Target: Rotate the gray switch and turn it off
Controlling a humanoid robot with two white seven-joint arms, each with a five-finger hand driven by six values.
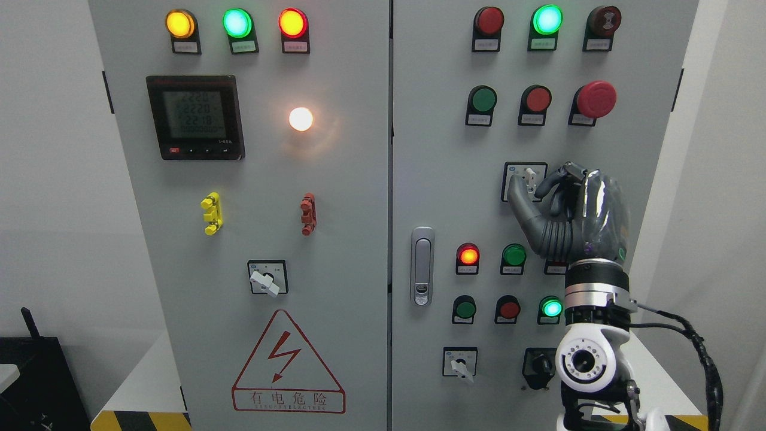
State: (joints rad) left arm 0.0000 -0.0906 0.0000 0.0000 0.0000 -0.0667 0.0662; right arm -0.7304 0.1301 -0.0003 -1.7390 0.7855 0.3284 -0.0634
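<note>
The gray rotary switch (530,175) sits on a square plate in the middle of the right cabinet door (443,179), its pale knob pointing straight up. My right hand (528,188) comes up from the lower right and is at that switch. Its thumb (518,194) is on the knob's left and the curled fingers (553,182) are on its right, closed around the knob's lower part. The palm covers the plate's right side and a button below it. The left arm does not show.
Similar rotary switches sit on the left door (264,281) and at the lower right (462,365), beside a black key switch (541,365). Lamps and push buttons surround the hand; a red mushroom button (595,99) is above it. The door handle (422,266) is to the left.
</note>
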